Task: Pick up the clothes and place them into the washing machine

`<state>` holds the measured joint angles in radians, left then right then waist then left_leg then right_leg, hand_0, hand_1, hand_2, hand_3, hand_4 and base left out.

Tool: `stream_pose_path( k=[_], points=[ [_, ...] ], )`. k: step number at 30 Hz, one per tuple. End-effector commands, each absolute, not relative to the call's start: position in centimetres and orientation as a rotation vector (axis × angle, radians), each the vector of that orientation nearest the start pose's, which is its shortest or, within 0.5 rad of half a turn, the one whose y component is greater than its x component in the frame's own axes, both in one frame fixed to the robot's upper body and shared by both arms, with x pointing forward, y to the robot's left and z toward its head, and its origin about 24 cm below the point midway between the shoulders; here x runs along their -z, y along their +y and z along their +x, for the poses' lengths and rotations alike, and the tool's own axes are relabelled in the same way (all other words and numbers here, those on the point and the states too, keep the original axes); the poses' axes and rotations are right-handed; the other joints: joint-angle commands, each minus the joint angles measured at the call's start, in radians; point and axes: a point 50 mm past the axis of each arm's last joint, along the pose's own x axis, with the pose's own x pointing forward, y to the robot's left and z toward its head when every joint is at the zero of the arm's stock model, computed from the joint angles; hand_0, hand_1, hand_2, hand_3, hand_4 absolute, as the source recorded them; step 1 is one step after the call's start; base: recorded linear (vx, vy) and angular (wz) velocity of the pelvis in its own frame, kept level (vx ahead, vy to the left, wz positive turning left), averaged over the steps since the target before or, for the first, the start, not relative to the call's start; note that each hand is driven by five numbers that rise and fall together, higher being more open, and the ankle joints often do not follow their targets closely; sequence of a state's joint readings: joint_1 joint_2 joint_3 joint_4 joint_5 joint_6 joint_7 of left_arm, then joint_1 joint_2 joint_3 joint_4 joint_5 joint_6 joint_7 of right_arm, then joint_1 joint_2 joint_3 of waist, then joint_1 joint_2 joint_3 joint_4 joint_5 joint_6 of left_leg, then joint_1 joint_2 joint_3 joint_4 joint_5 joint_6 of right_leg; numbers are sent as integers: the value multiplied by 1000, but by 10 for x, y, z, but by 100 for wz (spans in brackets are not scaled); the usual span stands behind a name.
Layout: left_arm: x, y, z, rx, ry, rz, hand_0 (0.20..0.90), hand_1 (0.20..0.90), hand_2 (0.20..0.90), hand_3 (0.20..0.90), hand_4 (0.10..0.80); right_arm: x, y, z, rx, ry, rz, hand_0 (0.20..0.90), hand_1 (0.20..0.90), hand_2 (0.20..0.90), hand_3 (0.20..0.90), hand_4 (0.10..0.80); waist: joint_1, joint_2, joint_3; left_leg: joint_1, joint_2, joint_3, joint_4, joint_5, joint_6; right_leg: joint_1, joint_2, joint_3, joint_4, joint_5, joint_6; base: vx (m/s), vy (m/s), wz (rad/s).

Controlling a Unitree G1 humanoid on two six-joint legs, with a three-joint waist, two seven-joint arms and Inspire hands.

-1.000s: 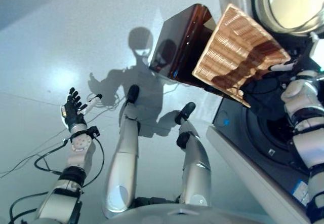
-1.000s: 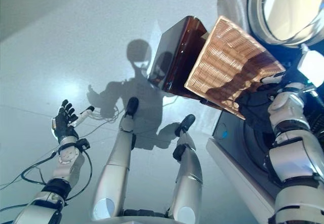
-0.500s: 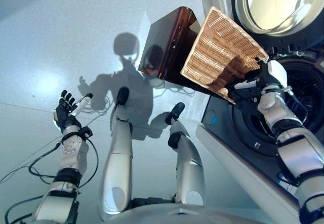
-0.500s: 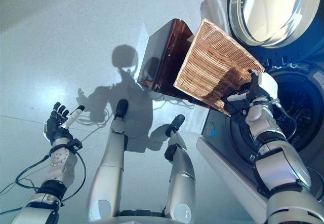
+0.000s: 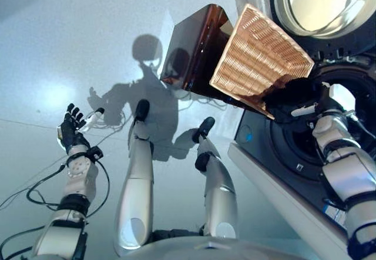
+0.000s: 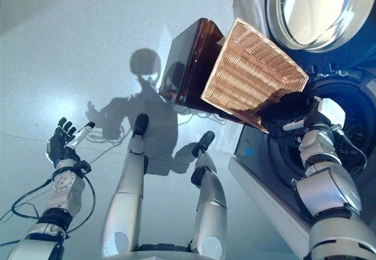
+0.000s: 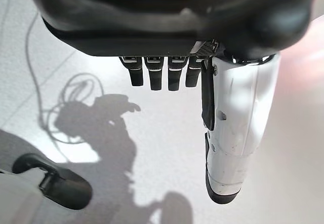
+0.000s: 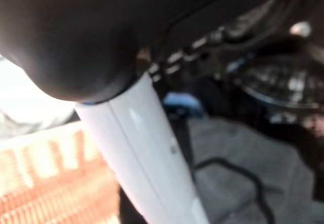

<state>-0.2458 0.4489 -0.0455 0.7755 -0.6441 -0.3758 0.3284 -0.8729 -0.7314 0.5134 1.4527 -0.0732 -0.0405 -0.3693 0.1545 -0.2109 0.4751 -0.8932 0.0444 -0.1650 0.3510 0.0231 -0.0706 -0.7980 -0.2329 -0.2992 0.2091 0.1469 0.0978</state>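
The right hand (image 5: pixel 326 100) is seen at the mouth of the washing machine (image 5: pixel 305 136), just beside the lower corner of the wicker basket (image 5: pixel 258 60). Its white-covered thumb (image 8: pixel 147 153) fills its own wrist view, and the fingers are lost against the dark opening, but they are spread. The left hand (image 5: pixel 71 126) is held out over the floor (image 5: pixel 70 48) at the far left, well apart from everything else; its fingers (image 7: pixel 152 74) are straight and spread, the thumb stands out beside them, and nothing is held in it.

The washing machine occupies the right side of the head views, with 1 round glass door (image 5: pixel 320 4) swung open above the dark drum opening. A white cloth (image 6: pixel 249 1) is seen against the machine's upper left corner, beside the door. To the left of the machine stands a dark brown glossy cabinet (image 5: pixel 191 51), and the wicker basket is seen tilted against it, its open inside turned toward the camera and its lower corner at the rim of the drum opening.

A grey garment (image 8: pixel 238 158) is seen in the right wrist view, lying past the thumb in front of the dark drum, with the orange weave of the basket beside it. Whether it is touched by the right hand cannot be told.
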Motion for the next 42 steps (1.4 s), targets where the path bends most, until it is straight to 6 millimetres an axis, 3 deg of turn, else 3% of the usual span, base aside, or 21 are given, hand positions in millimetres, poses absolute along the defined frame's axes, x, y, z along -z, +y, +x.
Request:
stream_pose_path(
  k=[1, 12, 24, 25, 26, 27, 30, 31, 32, 33, 35, 42],
  points=[
    [-4, 318, 251, -709, 67, -101, 900, 900, 900, 900, 800, -149, -441, 284, 884, 512, -1243, 900, 900, 900, 900, 800, 24, 46, 29, 1, -20, -15, -80, 55, -16, -27, 43, -8, 234, -222, -3, 0, 0, 0],
    [-12, 329, 246, -775, 23, -131, 900, 900, 900, 900, 800, -164, -448, 280, 886, 423, -1277, 900, 900, 900, 900, 800, -21, 21, 36, -99, -18, -6, -6, 18, -9, -118, 43, 14, 286, -238, -5, 4, 7, -4],
    [-15, 330, 243, -782, 3, -132, 900, 900, 900, 900, 800, -182, -448, 283, 868, 370, -1323, 900, 900, 900, 900, 800, -47, 18, 44, -137, -16, 6, 24, 1, -2, -169, 42, 29, 308, -237, -5, -2, 14, -5],
    [-16, 331, 242, -782, -3, -127, 900, 900, 900, 900, 800, -185, -451, 281, 869, 366, -1330, 862, 862, 862, 862, 773, -49, 17, 44, -148, -16, 3, 27, 2, -3, -177, 44, 31, 306, -235, -5, -6, 5, -4],
    [-17, 331, 242, -779, -9, -124, 900, 900, 900, 900, 800, -188, -451, 282, 869, 361, -1333, 738, 738, 738, 738, 684, -49, 17, 44, -155, -17, 2, 28, 2, -2, -182, 43, 30, 304, -233, -5, 0, 0, 0],
    [-17, 331, 241, -779, -13, -125, 900, 900, 900, 900, 800, -189, -450, 283, 863, 355, -1337, 549, 549, 549, 549, 549, -49, 17, 44, -160, -17, 2, 28, 3, -2, -188, 43, 30, 305, -232, -4, -5, 6, -3],
    [-19, 331, 241, -782, -21, -127, 900, 900, 900, 900, 800, -193, -449, 284, 859, 347, -1348, 505, 505, 505, 505, 518, -49, 18, 44, -170, -18, 1, 28, 2, -2, -197, 42, 30, 309, -233, -2, 0, 0, 0],
    [-20, 332, 240, -785, -24, -122, 900, 900, 900, 900, 800, -199, -450, 284, 861, 340, -1362, 455, 455, 455, 455, 482, -48, 19, 45, -182, -22, 2, 33, 0, -1, -211, 41, 30, 318, -235, -2, 0, 0, 0],
    [-20, 333, 239, -790, -25, -118, 900, 900, 900, 900, 800, -202, -450, 284, 859, 330, -1370, 373, 373, 373, 373, 424, -49, 20, 45, -192, -23, 2, 38, -2, 0, -218, 39, 32, 322, -236, -1, 0, 0, 0],
    [-19, 334, 237, -798, -27, -123, 900, 900, 900, 900, 800, -197, -452, 281, 845, 338, -1372, 200, 200, 200, 200, 300, -57, 19, 45, -198, -25, 5, 42, -3, 2, -223, 39, 33, 324, -237, -1, 0, 0, 0],
    [-20, 335, 237, -799, -30, -121, 900, 900, 900, 900, 800, -190, -459, 270, 848, 368, -1369, 200, 200, 200, 200, 300, -56, 18, 45, -209, -27, 5, 53, -7, 3, -234, 38, 34, 336, -240, -2, 0, 0, 0],
    [-23, 332, 239, -778, -47, -102, 900, 900, 900, 900, 800, -176, -463, 262, 823, 411, -1356, 200, 200, 200, 200, 300, -50, 32, 45, -211, -32, 13, 59, -9, 8, -239, 27, 41, 344, -238, -1, 6, 11, -2]
  ],
)
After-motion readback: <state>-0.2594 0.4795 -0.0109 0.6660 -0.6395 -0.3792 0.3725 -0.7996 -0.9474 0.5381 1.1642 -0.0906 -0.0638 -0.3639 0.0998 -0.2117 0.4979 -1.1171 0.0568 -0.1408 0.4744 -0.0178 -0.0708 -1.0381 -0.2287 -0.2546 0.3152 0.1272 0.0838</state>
